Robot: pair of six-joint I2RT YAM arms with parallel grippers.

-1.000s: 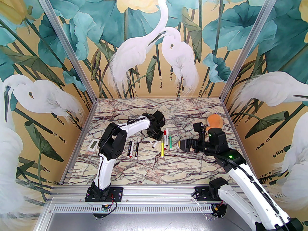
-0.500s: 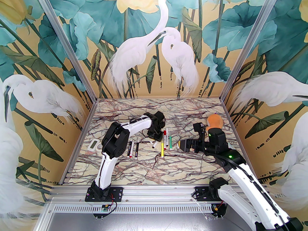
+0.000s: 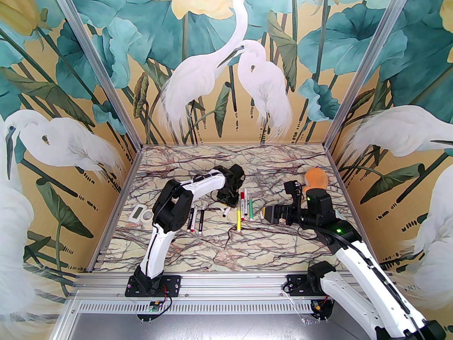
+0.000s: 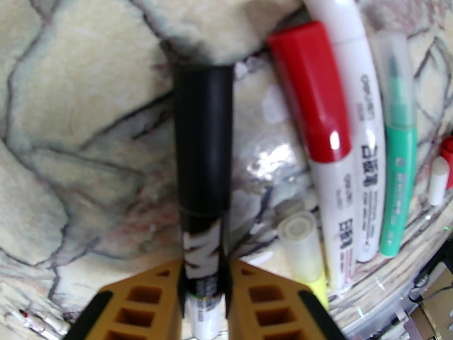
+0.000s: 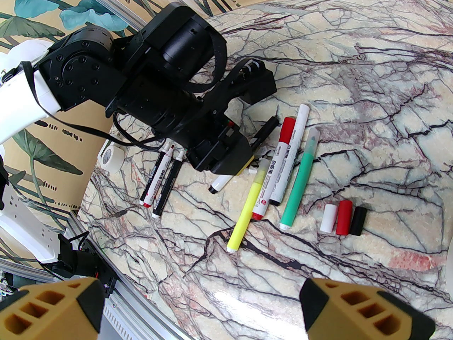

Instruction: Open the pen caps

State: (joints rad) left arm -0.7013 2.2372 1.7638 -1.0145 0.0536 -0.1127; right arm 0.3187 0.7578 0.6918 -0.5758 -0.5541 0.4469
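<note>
The marble table (image 3: 269, 250) is carrying everything. At the bottom centre of its wrist view, the left gripper (image 4: 203, 289) is clamping a pen (image 4: 204, 253), whose black cap (image 4: 203, 136) is jutting up-frame beyond the fingertips. The right gripper (image 5: 198, 296) is gaping wide, empty, with three loose caps (image 5: 344, 217) lying mid-right above it.

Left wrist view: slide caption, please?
Left gripper grips a black-capped pen, red-capped pen lying alongside.

Blurred Chinese lettering on the white marker barrels (image 4: 370, 154).
</note>
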